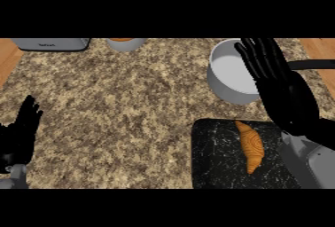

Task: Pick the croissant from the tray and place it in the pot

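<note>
Granite counter w/ croissant on tray; both hands' fingers straight, empty.

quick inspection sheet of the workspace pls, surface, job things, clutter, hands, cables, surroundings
surface: speckled stone counter
job's things: croissant lies on the dark tray; grey pot stands beyond the tray, nothing seen inside
clutter: grey appliance and an orange-topped cup at the far edge
hands: right hand open, fingers straight over the pot's right rim; left hand open, resting at the left edge
cables: nothing seen
surroundings: wood floor past the counter
</note>
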Motion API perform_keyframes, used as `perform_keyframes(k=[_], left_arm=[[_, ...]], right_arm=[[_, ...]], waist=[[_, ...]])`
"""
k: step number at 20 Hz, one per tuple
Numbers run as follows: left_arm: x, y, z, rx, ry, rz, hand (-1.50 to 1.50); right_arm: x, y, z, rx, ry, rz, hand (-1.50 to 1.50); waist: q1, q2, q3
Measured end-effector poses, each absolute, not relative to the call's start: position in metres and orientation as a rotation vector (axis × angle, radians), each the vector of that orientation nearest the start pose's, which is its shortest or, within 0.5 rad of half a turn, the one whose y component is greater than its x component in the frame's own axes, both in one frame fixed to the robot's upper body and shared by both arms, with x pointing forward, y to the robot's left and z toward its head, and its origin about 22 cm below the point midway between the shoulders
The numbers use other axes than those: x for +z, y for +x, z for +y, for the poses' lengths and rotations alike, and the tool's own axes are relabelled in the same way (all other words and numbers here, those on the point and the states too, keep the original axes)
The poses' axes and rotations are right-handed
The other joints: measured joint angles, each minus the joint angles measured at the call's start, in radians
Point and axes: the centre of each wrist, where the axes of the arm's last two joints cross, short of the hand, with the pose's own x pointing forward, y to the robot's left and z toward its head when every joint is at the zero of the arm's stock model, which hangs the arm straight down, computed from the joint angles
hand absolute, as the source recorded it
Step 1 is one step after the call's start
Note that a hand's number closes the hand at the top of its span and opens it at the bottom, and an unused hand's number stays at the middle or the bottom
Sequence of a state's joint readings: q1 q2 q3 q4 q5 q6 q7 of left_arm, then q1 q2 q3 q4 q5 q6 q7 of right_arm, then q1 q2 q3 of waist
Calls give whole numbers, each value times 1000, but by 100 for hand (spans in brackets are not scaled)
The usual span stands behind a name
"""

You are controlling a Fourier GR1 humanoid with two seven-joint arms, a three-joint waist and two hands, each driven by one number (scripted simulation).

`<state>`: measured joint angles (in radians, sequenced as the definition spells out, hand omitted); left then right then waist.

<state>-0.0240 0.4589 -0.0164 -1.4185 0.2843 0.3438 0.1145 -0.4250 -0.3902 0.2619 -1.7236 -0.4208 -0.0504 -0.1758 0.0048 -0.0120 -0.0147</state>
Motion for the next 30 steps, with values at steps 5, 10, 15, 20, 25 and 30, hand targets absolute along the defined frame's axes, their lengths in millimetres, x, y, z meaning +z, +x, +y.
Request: perform_keyframes(k=[5, 10, 15, 20, 25, 30], left_arm=[[19, 239, 354, 87, 485, -1363, 0], [16, 230, 359, 14, 519, -1350, 0], [12, 220, 356, -46, 500, -1341, 0], [14, 223, 343, -96, 477, -1357, 0], [15, 225, 332, -132, 453, -1375, 0], [19, 231, 328, -156, 433, -1387, 0]], right_arm=[[98, 287, -253, 203, 11, -1834, 150], [74, 267, -339, 332, -645, -1633, -150], [52, 220, -352, 394, -1001, -1623, -150], [54, 171, -336, 445, -1099, -1529, -150], [82, 165, -314, 542, -1103, -1368, -150], [112, 176, -289, 658, -1066, -1172, -150]], waist=[[-45, 4, 9], [-109, -1, 2], [-102, -8, 8], [-63, 1, 10], [-25, 8, 10], [8, 15, 10]])
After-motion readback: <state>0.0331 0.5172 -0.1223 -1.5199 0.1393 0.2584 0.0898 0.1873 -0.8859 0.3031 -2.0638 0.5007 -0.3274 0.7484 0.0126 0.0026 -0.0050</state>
